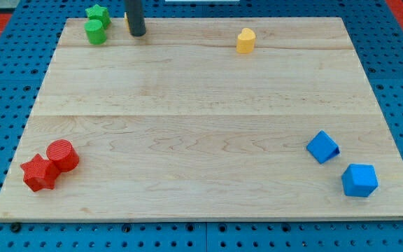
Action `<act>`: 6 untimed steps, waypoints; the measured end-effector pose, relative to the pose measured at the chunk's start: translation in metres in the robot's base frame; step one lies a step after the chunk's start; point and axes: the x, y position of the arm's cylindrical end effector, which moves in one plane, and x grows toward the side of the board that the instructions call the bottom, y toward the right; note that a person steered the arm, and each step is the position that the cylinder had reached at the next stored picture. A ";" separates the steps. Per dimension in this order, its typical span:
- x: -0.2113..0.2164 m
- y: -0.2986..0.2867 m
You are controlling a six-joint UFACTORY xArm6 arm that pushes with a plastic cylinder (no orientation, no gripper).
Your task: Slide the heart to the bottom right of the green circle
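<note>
A yellow heart (245,40) stands near the view's top, right of centre on the wooden board (201,126). A green circle (95,31) sits at the top left, touching a green star (98,13) just above it. My tip (138,33) is at the top of the board, a little to the right of the green circle and far to the left of the heart. A sliver of a yellow-orange block (127,21) shows behind the rod on its left; its shape is hidden.
A red circle (63,154) and a red star (39,173) touch each other at the bottom left. Two blue blocks lie at the bottom right, one (322,147) above and left of the other (359,180). A blue pegboard surrounds the board.
</note>
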 end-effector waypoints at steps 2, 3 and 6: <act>0.084 0.184; 0.078 0.291; -0.003 0.076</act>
